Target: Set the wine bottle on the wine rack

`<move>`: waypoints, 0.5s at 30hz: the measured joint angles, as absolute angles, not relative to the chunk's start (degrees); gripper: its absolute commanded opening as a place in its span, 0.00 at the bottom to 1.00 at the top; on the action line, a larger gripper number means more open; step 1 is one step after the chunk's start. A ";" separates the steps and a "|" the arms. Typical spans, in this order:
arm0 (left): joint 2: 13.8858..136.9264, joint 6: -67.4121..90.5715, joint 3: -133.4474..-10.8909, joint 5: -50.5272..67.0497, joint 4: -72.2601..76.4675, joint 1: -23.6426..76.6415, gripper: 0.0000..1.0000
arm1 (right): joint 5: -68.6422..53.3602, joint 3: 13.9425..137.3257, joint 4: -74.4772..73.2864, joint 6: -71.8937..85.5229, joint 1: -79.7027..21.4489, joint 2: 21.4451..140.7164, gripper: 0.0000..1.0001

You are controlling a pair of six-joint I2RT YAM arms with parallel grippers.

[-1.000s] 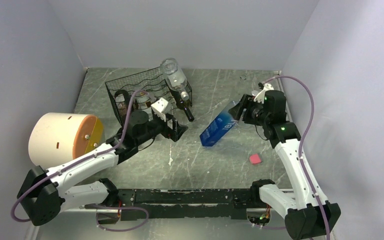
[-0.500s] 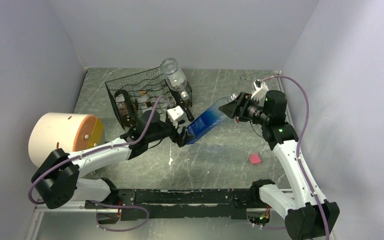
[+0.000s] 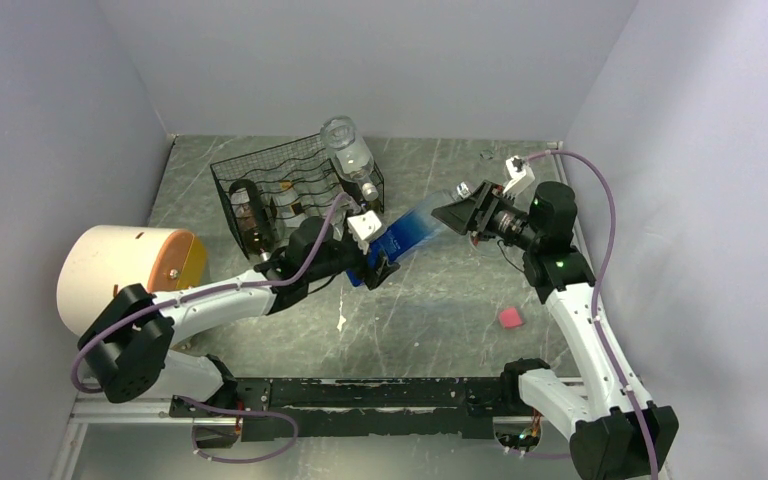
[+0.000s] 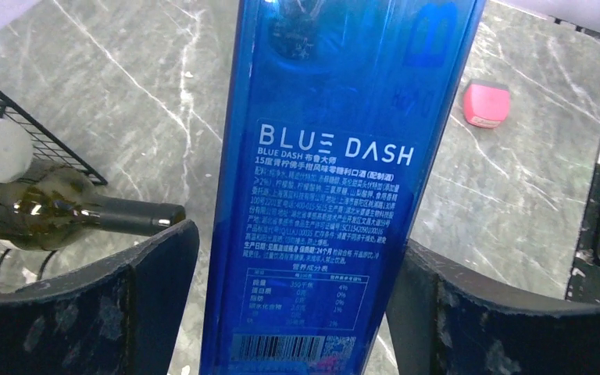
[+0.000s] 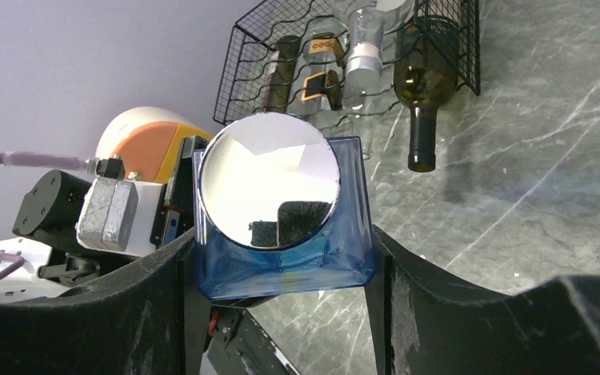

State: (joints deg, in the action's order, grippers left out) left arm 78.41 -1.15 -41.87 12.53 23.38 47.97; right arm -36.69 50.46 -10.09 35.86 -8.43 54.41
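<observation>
Wine rack (image 3: 226, 200) back-left holds other btls (image 3: 346, 150); ours isn't in yet. L gripper (image 3: 375, 265) straddles the base of the blue wine bottle (image 3: 415, 228), jaws wide, can't tell if pinching. Bottle looks airborne, slanted just right of the rack. R gripper (image 5: 283, 238) clamps its cap end. Left to do: carry over, slot in.

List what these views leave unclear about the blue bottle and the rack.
- Left wrist: both ends of the Blue Dash bottle, cut off by frame edges; whether the left gripper touches it.
- Right wrist: the bottle's body, hidden behind its mirrored end.
- Top external: free slots in the wine rack, too small.
</observation>
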 measured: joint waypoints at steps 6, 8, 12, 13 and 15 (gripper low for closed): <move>78.56 -3.46 -41.85 10.66 25.63 48.58 0.80 | -37.85 50.06 -8.62 36.23 -8.32 54.35 0.12; 78.61 -4.05 -41.85 10.76 26.65 48.69 0.77 | -38.44 50.02 -8.23 36.23 -8.32 54.35 0.13; 79.42 -4.97 -41.85 10.98 28.32 49.15 0.59 | -39.11 50.00 -8.32 35.79 -8.32 54.15 0.15; 79.77 -5.63 -41.85 10.92 28.69 49.25 0.52 | -39.03 50.02 -8.62 35.55 -8.25 54.11 0.16; 80.34 -7.05 -41.85 10.98 29.08 49.54 0.35 | -38.81 50.06 -9.21 35.14 -8.14 54.08 0.24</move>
